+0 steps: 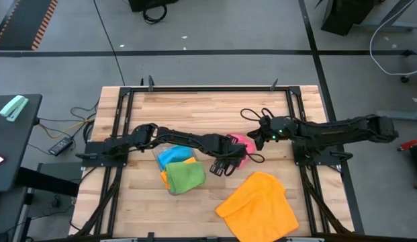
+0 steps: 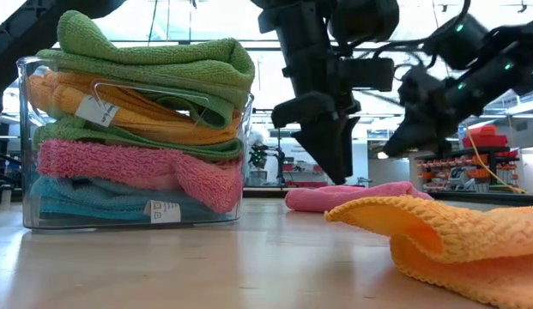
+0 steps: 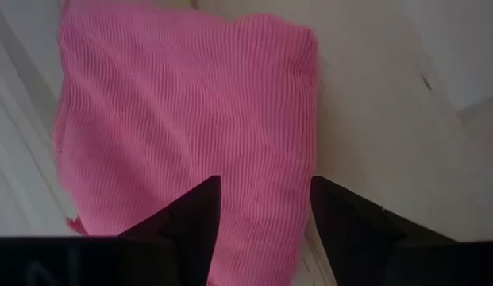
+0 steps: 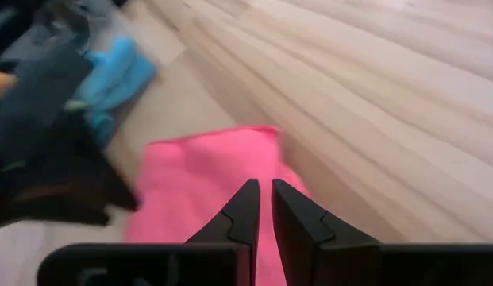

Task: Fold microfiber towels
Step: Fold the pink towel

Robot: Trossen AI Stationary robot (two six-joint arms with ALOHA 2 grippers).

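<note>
Two end effectors above one ribbed pink towel (image 1: 246, 142) at wooden table (image 1: 195, 107) centre: left end effector (image 3: 262, 230) spread open, right end effector (image 4: 262, 208) nearly closed, empty. One crumpled orange towel (image 1: 258, 205) at five o'clock. Five folded cloths stacked in one clear tray (image 2: 26, 129).

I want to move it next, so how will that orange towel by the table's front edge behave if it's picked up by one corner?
The orange towel lies rumpled with a curled edge, so it would probably droop limply. Its nubbly weave likely grips well.

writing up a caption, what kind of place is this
Probably a robotics lab or workshop: a framed wooden table on a grey floor with taped lines, loose cables, shelving behind.
</note>
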